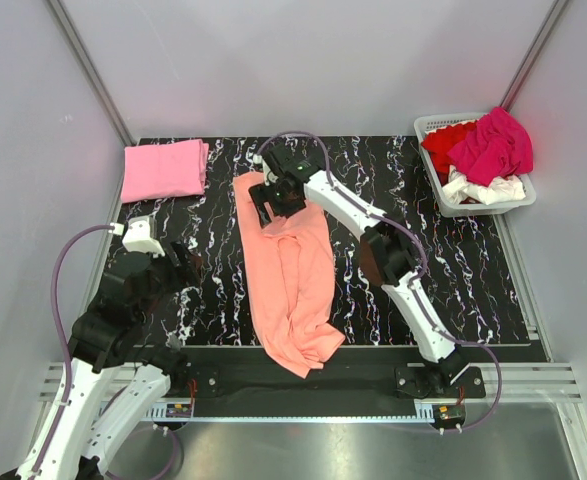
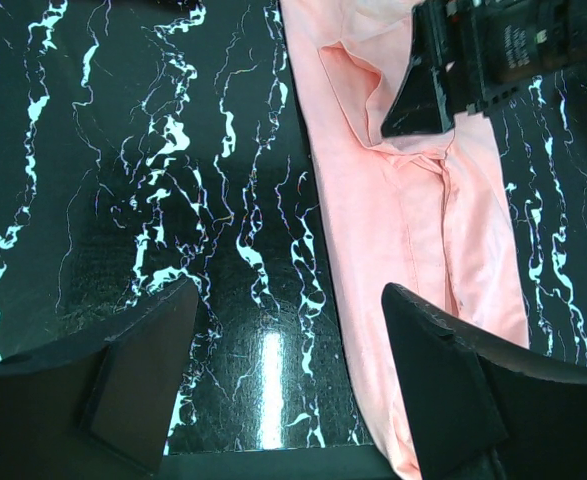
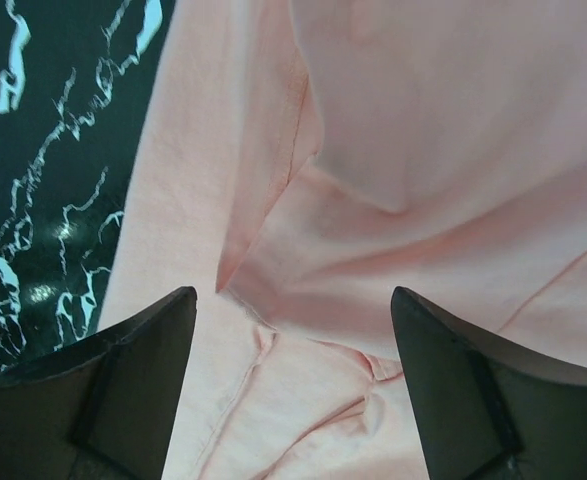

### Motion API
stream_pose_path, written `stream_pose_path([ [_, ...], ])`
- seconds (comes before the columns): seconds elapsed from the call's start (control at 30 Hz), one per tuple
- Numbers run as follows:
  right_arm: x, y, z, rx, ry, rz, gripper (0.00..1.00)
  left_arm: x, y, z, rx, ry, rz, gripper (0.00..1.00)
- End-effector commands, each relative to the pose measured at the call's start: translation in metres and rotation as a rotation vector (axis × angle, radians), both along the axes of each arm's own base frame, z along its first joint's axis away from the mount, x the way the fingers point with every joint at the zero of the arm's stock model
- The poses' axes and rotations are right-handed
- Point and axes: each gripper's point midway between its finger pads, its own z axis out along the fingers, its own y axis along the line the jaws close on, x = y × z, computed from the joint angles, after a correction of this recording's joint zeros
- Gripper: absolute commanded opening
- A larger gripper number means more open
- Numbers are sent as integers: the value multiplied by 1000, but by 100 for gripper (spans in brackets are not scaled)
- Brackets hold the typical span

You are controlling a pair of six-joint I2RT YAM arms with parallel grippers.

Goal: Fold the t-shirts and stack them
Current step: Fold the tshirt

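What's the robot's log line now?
left gripper: open | right gripper: open over salmon shirt | pink shirt: folded | basket: more shirts

A black tabletop (image 1: 473,280) veined with white like marble fills the workspace; the left wrist view shows a glare spot on its glossy surface (image 2: 123,150), and a strip of it shows in the right wrist view (image 3: 43,150). A white slatted plastic basket (image 1: 498,207) stands askew at the far right corner. Pale grey wall panels (image 1: 303,60) enclose the table, joined by aluminium corner posts (image 1: 88,70). A slotted aluminium rail (image 1: 533,380) runs along the near edge.
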Motion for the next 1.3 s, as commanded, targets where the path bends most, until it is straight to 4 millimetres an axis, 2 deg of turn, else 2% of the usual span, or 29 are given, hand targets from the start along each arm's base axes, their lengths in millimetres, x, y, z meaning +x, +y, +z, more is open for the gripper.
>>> stream_pose_path([
  [0.0,35,-6,72,63,-190,-108,86,7,1,7,-6,-38,21,81],
  [0.03,42,-11,73,48,-207,-138,86,7,1,7,-6,-38,21,81],
  [0.1,53,-25,55,-18,-202,-210,85,7,1,7,-5,-38,19,81],
  [0.13,62,-33,57,-22,-209,-245,84,7,1,6,-6,-36,20,81],
  [0.17,66,-39,45,-42,-192,-269,82,7,1,6,-5,-36,19,81],
  [0.23,73,-48,36,-43,-170,-319,78,7,1,6,-5,-36,18,81],
  [0.37,78,-48,16,-40,-147,-345,68,7,0,6,-4,-31,16,81],
  [0.53,81,-37,1,-5,-118,-357,61,9,-1,5,-3,-26,15,81],
  [0.57,80,-34,-9,-6,-98,-359,60,9,-1,4,0,-23,14,81],
  [0.7,77,-23,-23,2,-86,-349,60,8,1,5,-1,-25,21,81],
  [0.87,91,-33,-47,-25,-92,-427,61,9,1,3,1,-19,23,81],
  [1.0,114,-58,-68,46,-3,-571,58,10,1,2,5,-11,28,81],
  [1.07,130,-83,-80,66,30,-664,57,10,1,1,8,-7,27,81],
  [1.1,139,-90,-76,81,25,-695,57,11,1,1,8,-4,28,81],
  [1.13,152,-112,-80,71,10,-756,57,11,1,0,8,-3,28,81],
  [1.2,167,-126,-76,108,-1,-818,57,11,0,0,9,0,26,81],
  [1.23,177,-142,-76,116,-12,-861,56,11,0,0,9,0,26,81],
  [1.27,185,-145,-73,138,-25,-885,56,11,0,0,9,0,26,81],
])
